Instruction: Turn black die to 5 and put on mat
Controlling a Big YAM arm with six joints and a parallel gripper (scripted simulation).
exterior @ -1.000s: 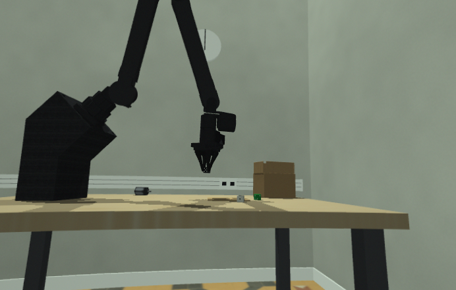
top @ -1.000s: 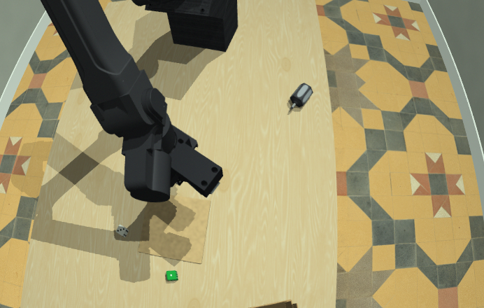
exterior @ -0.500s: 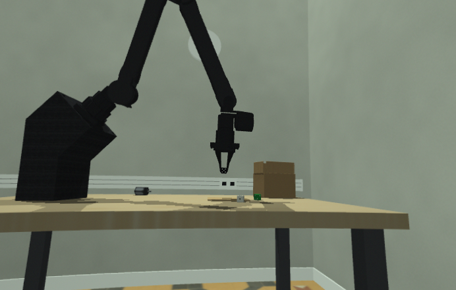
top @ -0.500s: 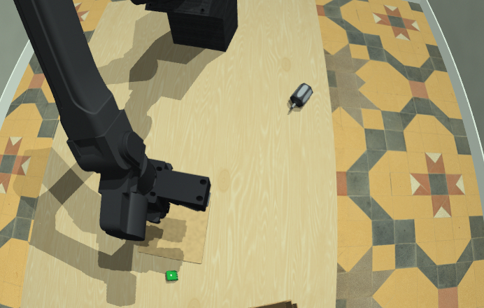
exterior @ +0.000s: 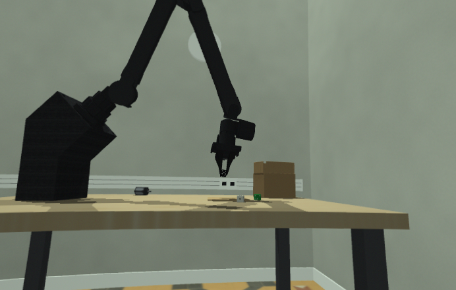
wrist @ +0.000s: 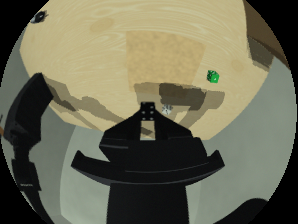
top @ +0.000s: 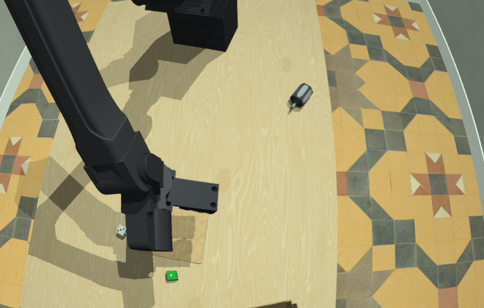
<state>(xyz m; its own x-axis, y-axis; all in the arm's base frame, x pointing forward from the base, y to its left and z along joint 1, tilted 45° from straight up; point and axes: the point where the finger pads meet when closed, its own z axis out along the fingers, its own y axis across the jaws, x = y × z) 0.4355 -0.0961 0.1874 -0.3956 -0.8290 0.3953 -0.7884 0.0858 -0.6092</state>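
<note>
From the top, the arm covers the near-left part of the mat; the claw and what it carries are hidden beneath the wrist housing. The white die sits just left of the mat, off it, and the green die lies on the table below the mat's front edge. A small motor-like cylinder rests well apart.

From the exterior, the claw hangs well above the table, pinching the black die at its tips. A cardboard box stands behind the two dice.

From the wrist, the black die shows between the fingers, with the mat ahead and below. Its pips are too small to read, so which face is up cannot be told.

The risks, as I judge them: released from this height, the die could bounce, tumble to another number or roll off the mat; descending near the mat's left edge could nudge the white die.
</note>
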